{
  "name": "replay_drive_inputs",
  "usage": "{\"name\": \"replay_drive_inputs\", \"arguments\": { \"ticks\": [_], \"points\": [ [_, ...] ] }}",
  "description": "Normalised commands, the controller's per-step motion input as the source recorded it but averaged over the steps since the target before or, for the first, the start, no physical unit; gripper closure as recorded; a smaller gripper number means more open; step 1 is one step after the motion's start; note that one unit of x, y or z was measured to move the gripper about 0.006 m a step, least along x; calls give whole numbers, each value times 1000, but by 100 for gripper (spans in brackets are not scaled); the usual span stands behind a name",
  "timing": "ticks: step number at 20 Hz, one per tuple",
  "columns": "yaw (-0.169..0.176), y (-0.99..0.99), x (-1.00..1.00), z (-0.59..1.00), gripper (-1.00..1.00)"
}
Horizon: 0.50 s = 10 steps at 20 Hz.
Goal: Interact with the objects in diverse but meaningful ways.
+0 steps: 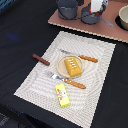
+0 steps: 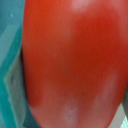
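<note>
The tomato (image 2: 70,62) fills the wrist view as a smooth, glossy red round, so it looks like a light, hard, slippery toy best taken across its widest middle. It sits right up against the claw (image 1: 96,6), which hangs over a grey pot (image 1: 91,17) on the brown board at the far end of the counter (image 1: 20,30). The claw appears clamped on the tomato, with a teal-green finger showing at the left edge of the wrist view.
</note>
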Motion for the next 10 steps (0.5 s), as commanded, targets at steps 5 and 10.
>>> {"name": "replay_drive_inputs", "arguments": {
  "ticks": [5, 10],
  "points": [
    [0, 339, -177, -50, -100],
    [0, 314, -159, -105, -100]
  ]
}}
